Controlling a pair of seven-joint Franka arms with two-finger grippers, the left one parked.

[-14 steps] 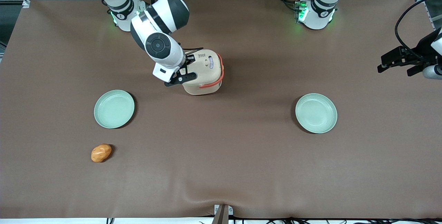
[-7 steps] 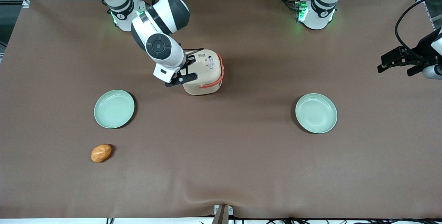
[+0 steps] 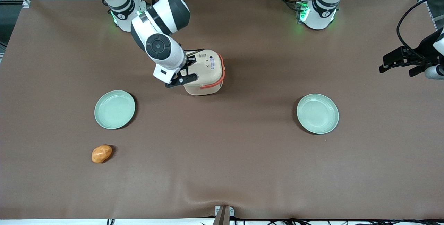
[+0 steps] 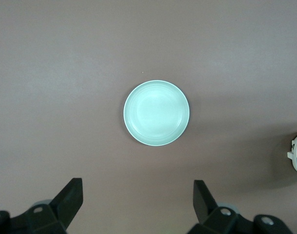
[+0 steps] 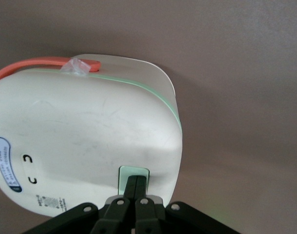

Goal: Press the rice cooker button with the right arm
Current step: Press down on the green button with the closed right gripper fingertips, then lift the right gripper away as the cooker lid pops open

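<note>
Button (image 5: pixel 134 174): pale green, at rice cooker (image 3: pixel 204 72) lid edge, mid-bench. Gripper (image 5: pixel 136 189): fingers closed together, empty, tips set on it. Pressing step judged in hand; firmer downward push called for.

Light is even and fairly bright, falling from above. In the front view the cooker (image 3: pixel 204 72) casts a soft shadow on the table (image 3: pixel 242 169) toward the parked arm's end, and each plate (image 3: pixel 114 109) carries a thin dark crescent at its rim. Green lamps glow at the arm bases. The gripper (image 5: pixel 135 191), fingers closed together on the button (image 5: pixel 134 173), looks sharp in the right wrist view (a faint green glow tints the cloth beside it). The lid (image 5: pixel 85 141) shows mild sheen, no hard glare.
</note>
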